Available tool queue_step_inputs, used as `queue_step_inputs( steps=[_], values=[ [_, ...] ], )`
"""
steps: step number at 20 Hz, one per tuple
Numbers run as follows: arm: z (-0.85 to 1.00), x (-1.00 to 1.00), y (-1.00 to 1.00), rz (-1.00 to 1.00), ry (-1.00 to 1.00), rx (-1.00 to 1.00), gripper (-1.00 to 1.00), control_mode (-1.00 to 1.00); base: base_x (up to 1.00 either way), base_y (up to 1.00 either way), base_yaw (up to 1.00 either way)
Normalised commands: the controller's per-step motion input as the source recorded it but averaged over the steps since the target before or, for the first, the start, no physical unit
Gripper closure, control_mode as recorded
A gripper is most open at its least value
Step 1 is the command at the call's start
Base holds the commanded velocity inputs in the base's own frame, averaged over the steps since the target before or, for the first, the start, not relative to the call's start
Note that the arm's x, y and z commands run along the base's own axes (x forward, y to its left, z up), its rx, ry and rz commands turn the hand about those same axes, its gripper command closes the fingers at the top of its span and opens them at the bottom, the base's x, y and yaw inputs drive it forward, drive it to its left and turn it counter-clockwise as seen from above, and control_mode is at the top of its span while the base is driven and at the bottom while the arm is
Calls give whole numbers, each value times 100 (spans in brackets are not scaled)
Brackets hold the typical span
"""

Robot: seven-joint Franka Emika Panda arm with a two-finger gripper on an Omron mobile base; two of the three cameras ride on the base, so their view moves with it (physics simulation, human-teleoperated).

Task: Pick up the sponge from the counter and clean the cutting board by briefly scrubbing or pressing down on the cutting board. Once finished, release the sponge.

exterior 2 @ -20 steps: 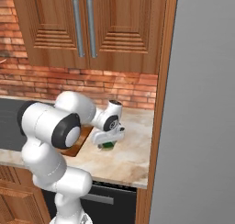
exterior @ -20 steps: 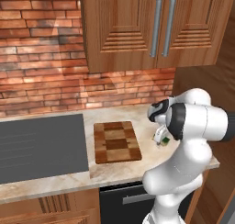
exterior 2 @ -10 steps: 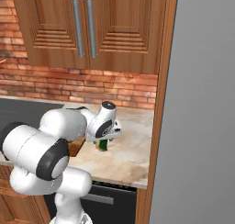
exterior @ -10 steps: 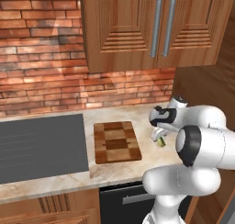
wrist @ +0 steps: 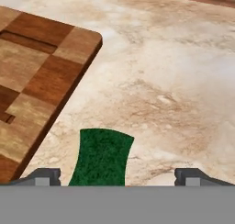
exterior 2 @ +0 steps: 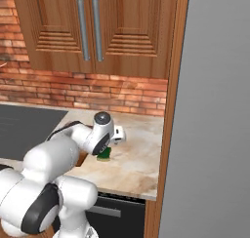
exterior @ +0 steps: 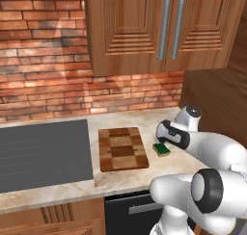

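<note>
The sponge (exterior: 162,150), dark green on top, lies on the beige counter (exterior: 144,174) just right of the checkered cutting board (exterior: 123,149). My gripper (exterior: 162,143) hangs low right over the sponge. In the hand view the gripper (wrist: 118,177) is open, its fingertips (wrist: 43,176) wide apart on either side of the sponge (wrist: 102,156), which sits nearer the left tip and touches neither. The cutting board (wrist: 36,67) runs along the left, with bare counter (wrist: 174,81) on the right. From the right base view the sponge (exterior 2: 104,155) peeks out under the hand.
A dark grey cooktop (exterior: 41,154) lies left of the board. The brick wall (exterior: 72,99) and wooden upper cabinets (exterior: 164,32) stand behind the counter. A tall wooden panel (exterior 2: 168,110) and grey fridge side (exterior 2: 215,115) close off the right end.
The arm's elbow has swung down and to the right, and the hand has risen a little above the sponge. The sponge has shifted left; the board has not moved.
</note>
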Motion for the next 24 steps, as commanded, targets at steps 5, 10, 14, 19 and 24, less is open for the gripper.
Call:
queue_step_inputs(
  steps=[5,10,14,19,24],
  values=[
    [45,-20,0,-22,-16,0,-100,-100,0,0,0],
    [71,-37,0,-25,-10,0,-100,-100,0,0,0],
    [84,-39,0,-23,-2,2,-100,-100,0,0,0],
    [79,-50,0,-21,0,4,-100,-100,0,0,0],
    [69,-74,0,-14,0,6,-100,-100,0,0,0]
  ],
)
